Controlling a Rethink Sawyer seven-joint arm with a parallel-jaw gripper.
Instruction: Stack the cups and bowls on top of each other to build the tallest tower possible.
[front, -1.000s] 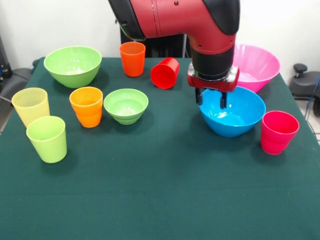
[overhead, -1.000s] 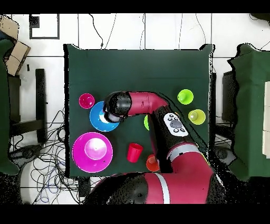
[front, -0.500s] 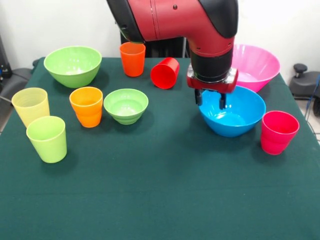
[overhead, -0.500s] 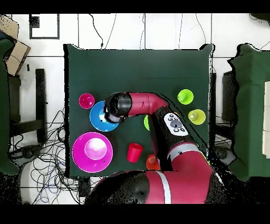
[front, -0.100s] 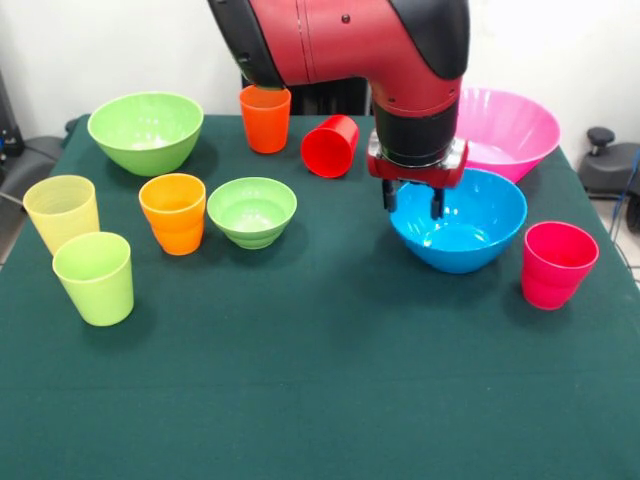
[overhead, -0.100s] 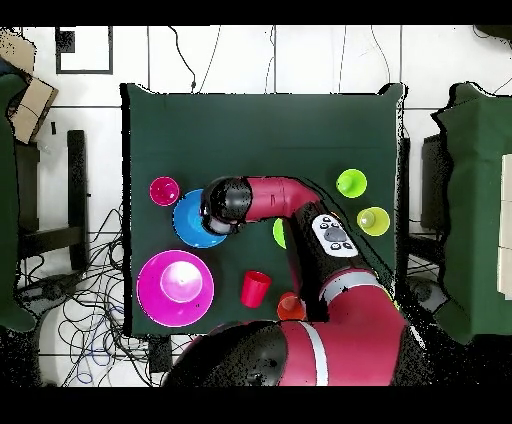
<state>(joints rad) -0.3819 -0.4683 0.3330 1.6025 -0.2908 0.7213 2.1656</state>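
My gripper (front, -0.100s: 412, 203) hangs open over the left rim of the blue bowl (front, -0.100s: 470, 235), one finger outside the wall and one inside. Behind it sits the pink bowl (front, -0.100s: 510, 125). A pinkish-red cup (front, -0.100s: 558, 263) stands right of the blue bowl. A red cup (front, -0.100s: 331, 145) lies on its side beside an upright orange cup (front, -0.100s: 265, 117). At the left are the large green bowl (front, -0.100s: 146, 130), the small green bowl (front, -0.100s: 252, 210), another orange cup (front, -0.100s: 173, 212), a yellow cup (front, -0.100s: 62, 210) and a lime cup (front, -0.100s: 94, 277). No tower is in view; every piece sits singly.
Dark green cloth (front, -0.100s: 320, 380) covers the table. In the overhead view the arm (overhead, -0.100s: 290, 200) hides the gripper and part of the blue bowl (overhead, -0.100s: 188, 220). A wheeled chair base (front, -0.100s: 610, 160) stands off the table's right side.
The gripper has shifted a little to the left in the front view, and the blue bowl has slid the same way with it. The gap between the fingers looks unchanged.
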